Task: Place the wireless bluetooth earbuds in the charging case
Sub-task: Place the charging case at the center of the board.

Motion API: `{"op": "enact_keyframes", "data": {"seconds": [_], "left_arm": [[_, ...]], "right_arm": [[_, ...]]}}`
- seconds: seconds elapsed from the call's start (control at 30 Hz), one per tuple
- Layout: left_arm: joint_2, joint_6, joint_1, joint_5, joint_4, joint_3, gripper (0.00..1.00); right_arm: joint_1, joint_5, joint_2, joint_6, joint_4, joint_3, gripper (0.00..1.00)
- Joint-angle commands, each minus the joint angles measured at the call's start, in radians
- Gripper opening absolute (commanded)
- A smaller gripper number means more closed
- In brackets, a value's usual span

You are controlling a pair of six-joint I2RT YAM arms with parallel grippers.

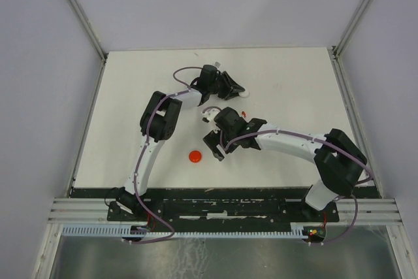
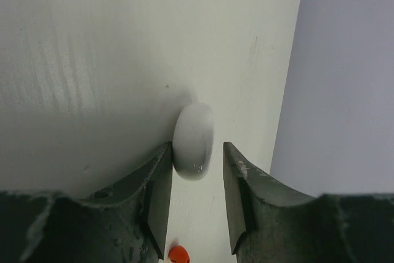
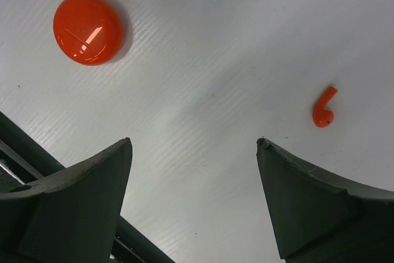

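A white round charging case (image 2: pixel 194 141) lies flat between my left gripper's (image 2: pixel 197 149) fingertips. It touches the left finger, and a gap shows on the right side, so the jaws are slightly open. From above, this gripper (image 1: pixel 236 91) sits at the middle back of the table beside the white case (image 1: pixel 243 94). My right gripper (image 3: pixel 194 141) hangs wide open over bare table with nothing between its fingers. A red earbud (image 3: pixel 323 109) lies just beyond its right finger. A shut red case (image 3: pixel 88 29) lies off to the left.
The red case (image 1: pixel 194 156) rests near the front of the white table (image 1: pixel 130 96), left of my right gripper (image 1: pixel 214 148). A small red piece (image 2: pixel 178 254) shows low between the left fingers. Grey walls enclose the table on three sides.
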Motion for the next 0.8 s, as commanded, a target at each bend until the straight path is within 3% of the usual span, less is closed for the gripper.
{"op": "enact_keyframes", "data": {"seconds": [0.0, 0.27, 0.33, 0.57, 0.6, 0.77], "left_arm": [[0.0, 0.059, -0.004, 0.001, -0.01, 0.038, 0.47], [-0.008, 0.061, -0.003, 0.024, -0.002, 0.045, 0.61], [-0.011, 0.063, -0.002, 0.035, 0.003, 0.046, 0.72], [-0.018, 0.068, -0.001, 0.057, 0.01, 0.062, 0.81], [-0.021, 0.069, 0.0, 0.059, 0.01, 0.064, 0.87], [-0.03, 0.079, 0.006, 0.074, -0.02, 0.082, 0.9]], "right_arm": [[0.037, 0.015, 0.044, -0.037, 0.022, 0.058, 0.9], [0.078, 0.019, 0.132, -0.075, 0.051, 0.084, 0.91], [0.083, 0.022, 0.146, -0.081, 0.067, 0.085, 0.91], [0.09, 0.013, 0.19, -0.1, 0.099, 0.099, 0.91], [0.093, 0.012, 0.196, -0.102, 0.102, 0.102, 0.91], [0.098, 0.009, 0.232, -0.113, 0.091, 0.135, 0.91]]}}
